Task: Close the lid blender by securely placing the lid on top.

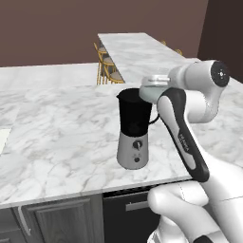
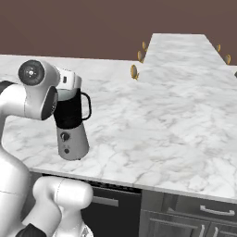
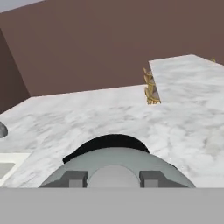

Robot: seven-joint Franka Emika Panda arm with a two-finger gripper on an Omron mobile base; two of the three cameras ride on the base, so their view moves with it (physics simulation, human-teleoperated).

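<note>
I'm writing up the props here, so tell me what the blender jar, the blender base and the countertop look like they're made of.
The blender jar looks like opaque black plastic or dark glass with a slight sheen; which one is unclear. Its tapered base reads as silver-grey brushed metal or metallic plastic, with a black dial. The countertop looks like polished white marble or an imitation, given its grey veining. The lid looks like matte grey-green plastic.

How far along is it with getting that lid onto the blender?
Nearly there. Already done: the lid is picked up and carried up to the blender. In hand: the fingers grip it just above the jar's black rim. Left: centring it over the jar, lowering it flush, then letting go.
</note>
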